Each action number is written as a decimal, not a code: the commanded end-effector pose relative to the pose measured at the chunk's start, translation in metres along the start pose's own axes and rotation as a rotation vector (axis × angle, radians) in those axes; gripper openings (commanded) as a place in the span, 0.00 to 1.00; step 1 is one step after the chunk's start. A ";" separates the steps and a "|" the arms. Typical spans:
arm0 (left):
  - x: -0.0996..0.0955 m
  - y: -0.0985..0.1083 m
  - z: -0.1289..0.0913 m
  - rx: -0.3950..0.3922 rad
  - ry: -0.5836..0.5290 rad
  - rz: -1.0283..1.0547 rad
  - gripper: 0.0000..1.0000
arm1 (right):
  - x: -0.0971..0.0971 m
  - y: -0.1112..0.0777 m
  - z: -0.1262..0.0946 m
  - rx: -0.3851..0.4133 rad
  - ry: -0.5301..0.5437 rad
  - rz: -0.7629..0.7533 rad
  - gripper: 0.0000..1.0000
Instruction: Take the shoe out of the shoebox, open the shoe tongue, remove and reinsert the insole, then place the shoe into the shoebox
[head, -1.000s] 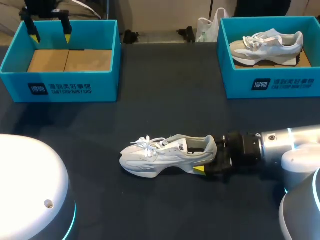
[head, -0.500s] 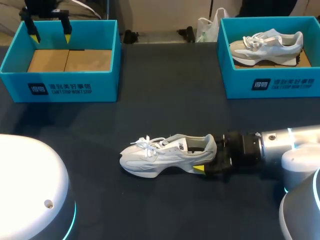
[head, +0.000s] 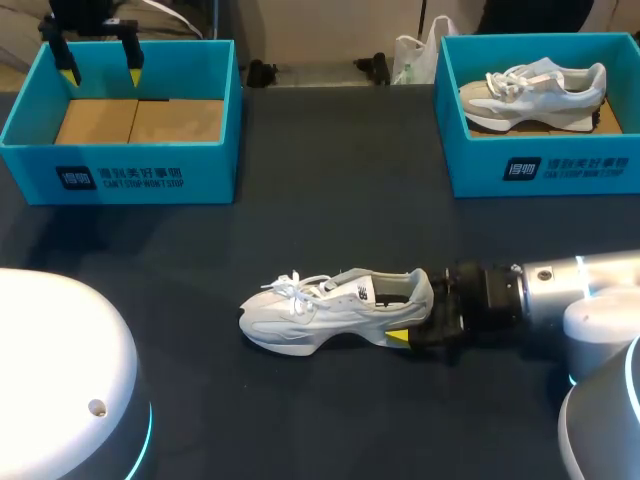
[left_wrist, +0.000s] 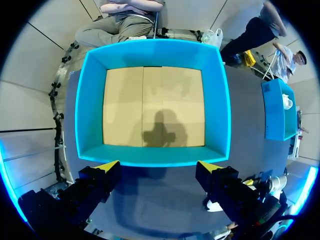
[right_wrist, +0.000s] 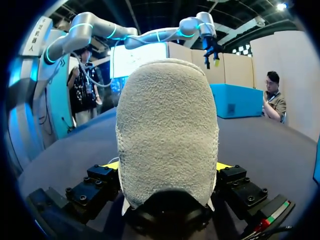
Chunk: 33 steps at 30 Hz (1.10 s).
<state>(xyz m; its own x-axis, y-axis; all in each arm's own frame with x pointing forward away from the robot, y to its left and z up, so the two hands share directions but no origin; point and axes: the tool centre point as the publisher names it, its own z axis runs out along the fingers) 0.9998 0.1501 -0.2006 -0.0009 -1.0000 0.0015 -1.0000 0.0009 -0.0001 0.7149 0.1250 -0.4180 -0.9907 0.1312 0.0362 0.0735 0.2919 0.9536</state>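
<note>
**Right fingers (head: 398, 338) clamped on the heel, shoe out on the table**

The right gripper (right_wrist: 167, 167) has both yellow tips pressed against the heel of the shoe (head: 330, 308), one on each side. The jaws stand only as wide as the heel, so I read that as a firm hold. My right arm (head: 560, 290) comes in low from the right edge, lying nearly level over the dark table (head: 330, 200), with the wrist pointing along the shoe towards its toe. The shoe sits upright on its sole near the middle of the table, outside both boxes, toe and laces away from the gripper.

Further back on the right, the right shoebox (head: 540, 165) holds a second shoe (head: 535, 90), lying on its side. On the far left, the left shoebox (head: 120, 170) shows only its cardboard floor.

The left gripper (head: 100, 70) hangs above that box's back wall, pointing straight down. Its fingers (left_wrist: 107, 167) are spread wide with nothing between them. From its wrist I look down into the box, and the gripper's shadow falls on the cardboard.
</note>
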 end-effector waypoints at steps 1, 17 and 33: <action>0.000 0.000 0.000 0.000 -0.001 0.000 1.00 | 0.001 0.003 -0.001 0.012 -0.001 0.000 1.00; 0.000 0.000 0.000 0.000 -0.001 0.000 1.00 | -0.002 -0.002 0.002 0.017 0.013 0.008 0.00; 0.000 0.000 0.000 0.000 -0.001 0.000 1.00 | 0.001 0.000 0.002 0.022 0.016 0.000 0.00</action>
<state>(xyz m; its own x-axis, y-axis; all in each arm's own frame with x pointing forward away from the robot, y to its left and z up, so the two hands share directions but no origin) 0.9998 0.1501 -0.2006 -0.0009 -1.0000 0.0015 -1.0000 0.0009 -0.0001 0.7145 0.1237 -0.4180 -0.9923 0.1173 0.0400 0.0745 0.3057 0.9492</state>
